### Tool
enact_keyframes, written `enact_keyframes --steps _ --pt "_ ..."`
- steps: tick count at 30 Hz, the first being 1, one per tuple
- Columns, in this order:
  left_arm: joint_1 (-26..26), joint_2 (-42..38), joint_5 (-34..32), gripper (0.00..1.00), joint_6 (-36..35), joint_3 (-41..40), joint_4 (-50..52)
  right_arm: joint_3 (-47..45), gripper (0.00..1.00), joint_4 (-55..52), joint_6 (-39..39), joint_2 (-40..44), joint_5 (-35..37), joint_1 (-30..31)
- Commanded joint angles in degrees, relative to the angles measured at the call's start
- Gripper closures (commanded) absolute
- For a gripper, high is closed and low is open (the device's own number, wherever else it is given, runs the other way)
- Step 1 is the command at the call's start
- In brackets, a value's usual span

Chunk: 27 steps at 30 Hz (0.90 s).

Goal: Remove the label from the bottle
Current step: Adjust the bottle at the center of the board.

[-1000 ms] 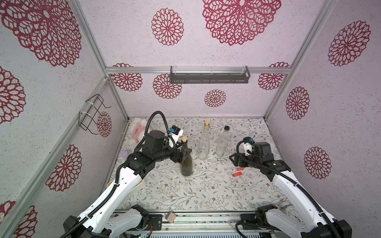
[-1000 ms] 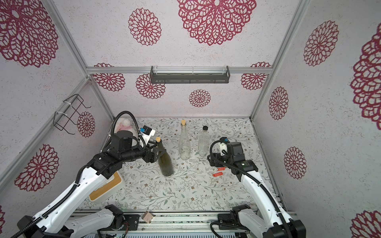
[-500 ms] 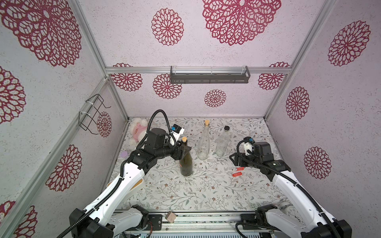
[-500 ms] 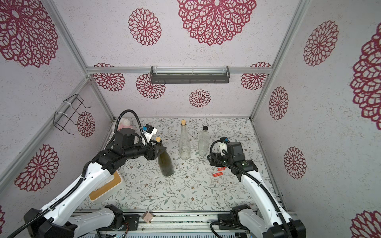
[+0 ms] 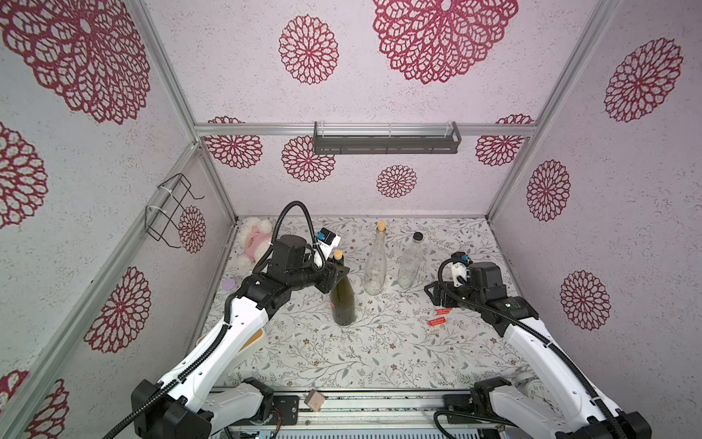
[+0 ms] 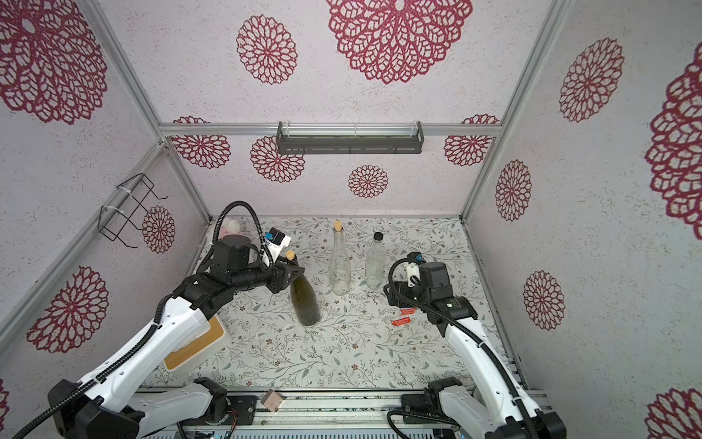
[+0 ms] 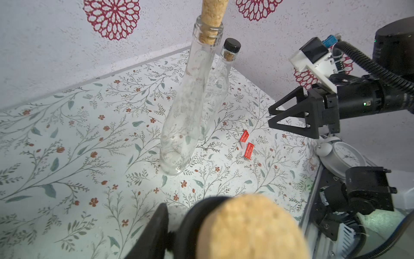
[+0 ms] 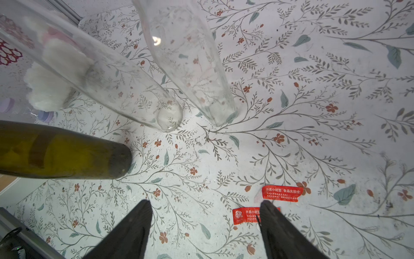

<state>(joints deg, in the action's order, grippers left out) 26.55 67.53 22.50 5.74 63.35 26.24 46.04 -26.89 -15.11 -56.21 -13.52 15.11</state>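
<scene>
A dark green bottle (image 5: 343,302) (image 6: 304,300) with a cork stands upright on the floral floor, and a small red patch shows at its left edge in a top view. My left gripper (image 5: 338,271) (image 6: 294,270) is closing on its neck just below the cork (image 7: 246,226); one finger (image 7: 154,233) is at the dark neck. My right gripper (image 5: 432,293) (image 8: 205,215) hangs open and empty above the floor. Two loose red labels (image 5: 441,311) (image 8: 281,193) lie under and beside it. The bottle's side (image 8: 67,154) shows in the right wrist view.
Two clear bottles (image 5: 374,266) (image 5: 410,262) stand between the arms, towards the back. A plush toy (image 5: 255,243) sits in the back left corner. A wooden-lidded box (image 6: 193,347) lies under the left arm. A clock (image 7: 345,157) sits front right and a small cube (image 5: 315,399) on the front rail.
My left gripper has moved in to the green bottle's neck and its jaws are coming together on it. The right arm and the labels have not moved.
</scene>
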Motion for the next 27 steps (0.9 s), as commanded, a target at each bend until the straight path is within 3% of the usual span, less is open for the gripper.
enact_keyframes --steps 1,8,14,19,27 --pt "-0.2 0.0 0.8 0.65 0.3 1.4 -0.8 -0.3 0.22 0.7 -0.7 0.4 0.5 0.2" --pt "-0.2 -0.7 -0.6 0.72 1.6 1.3 -0.8 1.3 0.22 0.3 -0.3 -0.1 0.2 0.3" --pt "-0.1 -2.8 -5.8 0.78 3.9 2.5 -0.3 2.2 0.23 0.3 -0.6 0.0 -0.3 0.4" --pt "1.3 -4.1 -14.2 0.79 6.2 4.1 1.7 2.9 0.23 0.7 -0.6 -0.8 -0.3 1.8" --pt "10.1 -5.5 -33.0 0.82 11.3 6.5 4.1 4.0 0.23 2.1 -0.5 -2.7 -0.3 4.8"
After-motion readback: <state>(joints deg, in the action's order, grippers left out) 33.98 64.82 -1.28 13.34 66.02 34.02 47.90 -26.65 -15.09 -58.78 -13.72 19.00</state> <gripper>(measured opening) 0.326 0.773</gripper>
